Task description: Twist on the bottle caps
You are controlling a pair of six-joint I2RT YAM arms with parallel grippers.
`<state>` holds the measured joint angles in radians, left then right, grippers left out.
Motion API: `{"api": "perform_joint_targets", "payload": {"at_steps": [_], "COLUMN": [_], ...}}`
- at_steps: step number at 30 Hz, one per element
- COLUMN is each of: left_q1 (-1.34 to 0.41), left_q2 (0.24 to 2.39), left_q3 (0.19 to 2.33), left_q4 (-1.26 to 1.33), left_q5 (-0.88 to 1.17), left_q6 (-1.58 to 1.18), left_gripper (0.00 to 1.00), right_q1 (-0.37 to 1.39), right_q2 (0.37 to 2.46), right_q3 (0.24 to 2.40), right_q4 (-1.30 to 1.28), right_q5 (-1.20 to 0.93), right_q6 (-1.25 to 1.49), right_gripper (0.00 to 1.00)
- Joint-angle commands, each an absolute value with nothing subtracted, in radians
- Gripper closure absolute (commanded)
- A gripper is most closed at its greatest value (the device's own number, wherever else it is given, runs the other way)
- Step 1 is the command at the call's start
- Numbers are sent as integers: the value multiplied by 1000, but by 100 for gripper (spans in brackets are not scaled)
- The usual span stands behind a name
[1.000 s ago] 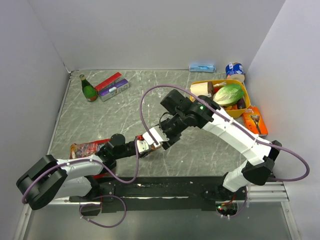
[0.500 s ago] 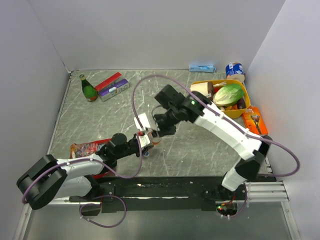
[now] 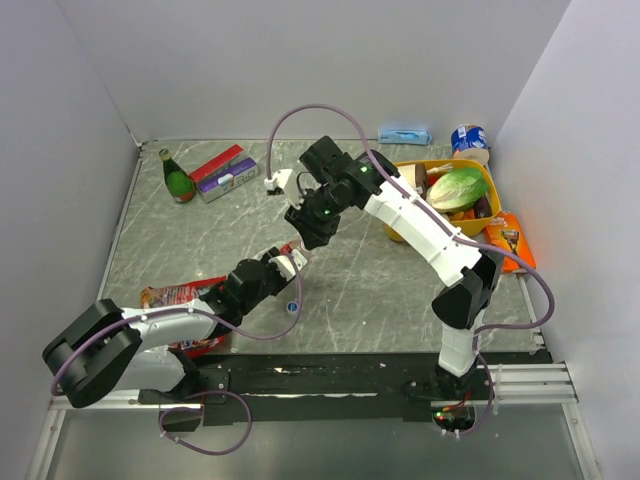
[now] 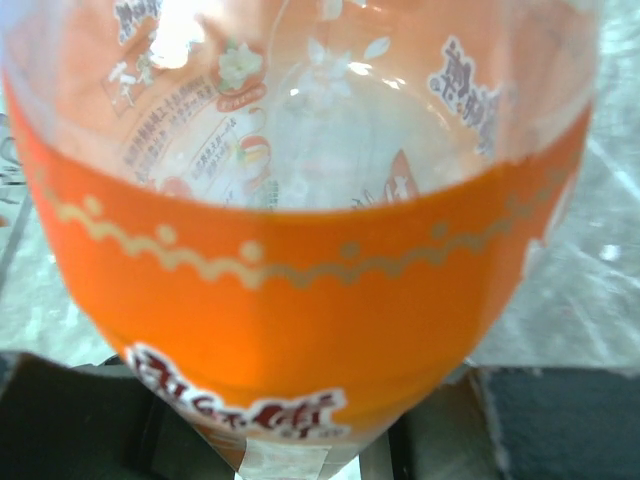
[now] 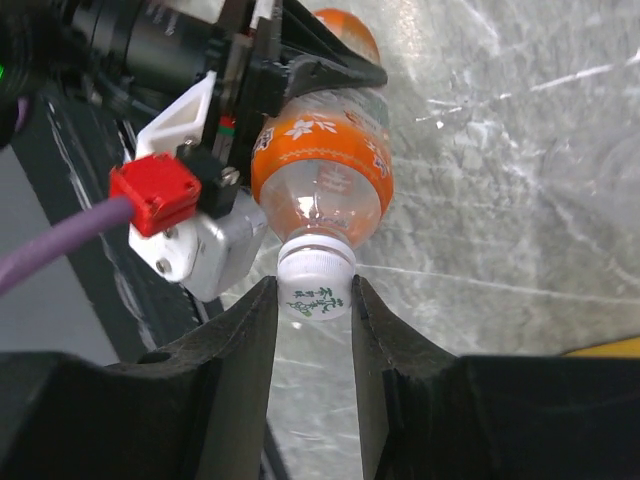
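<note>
The bottle [image 5: 320,170] is clear plastic with an orange label band and fills the left wrist view [image 4: 300,200]. My left gripper [image 3: 283,268] is shut on its body and holds it tilted above the table. In the left wrist view only dark finger parts show at the bottom corners around the left gripper [image 4: 290,445]. The whitish cap [image 5: 316,285] sits on the bottle's neck. My right gripper [image 5: 312,292] is shut on that cap, a finger touching each side, and in the top view the right gripper [image 3: 306,232] stands just above the bottle [image 3: 293,260]. The blue cap [image 3: 293,307] lies on the table below the bottle.
A dark green glass bottle [image 3: 178,178] and red and purple boxes [image 3: 225,172] lie at the back left. A snack packet [image 3: 175,297] lies by the left arm. A yellow tub [image 3: 480,222] with a cabbage, a blue can [image 3: 468,138] and an orange packet [image 3: 510,240] are at the right.
The left gripper has moved the bottle away from the near edge. The right arm has swung back and left, its wrist turned, and now grips the whitish cap on the neck.
</note>
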<state>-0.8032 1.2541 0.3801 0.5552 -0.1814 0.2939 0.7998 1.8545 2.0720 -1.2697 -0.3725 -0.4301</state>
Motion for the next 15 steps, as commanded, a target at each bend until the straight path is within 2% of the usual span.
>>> {"api": "perform_joint_targets", "payload": {"at_steps": [1, 5, 6, 7, 8, 10, 11, 15], "left_q1": [-799, -799, -801, -801, -799, -796, -793, -767], "left_q2": [1258, 1272, 1273, 1273, 1278, 1281, 1278, 1246], "left_q3": [477, 494, 495, 497, 505, 512, 520, 525], "left_q4": [660, 626, 612, 601, 583, 528, 505, 397], "left_q5": [-334, -362, -362, -361, -351, -333, -287, -106], "left_q6": [337, 374, 377, 379, 377, 367, 361, 350], "left_gripper": [99, 99, 99, 99, 99, 99, 99, 99], "right_q1": [807, 772, 756, 746, 738, 715, 709, 678], "right_q2": [1887, 1920, 1930, 1931, 1933, 1921, 1913, 1788], "right_q3": [2074, 2108, 2117, 2129, 2161, 2207, 2265, 2286], "right_q4": [-1290, -1302, -1304, -1308, -1308, -1313, -1318, -1310], "right_q5": [-451, -488, -492, -506, -537, -580, -589, -580], "right_q6": [-232, -203, -199, -207, -213, -270, -291, -501], "right_gripper": [100, 100, 96, 87, 60, 40, 26, 20]}}
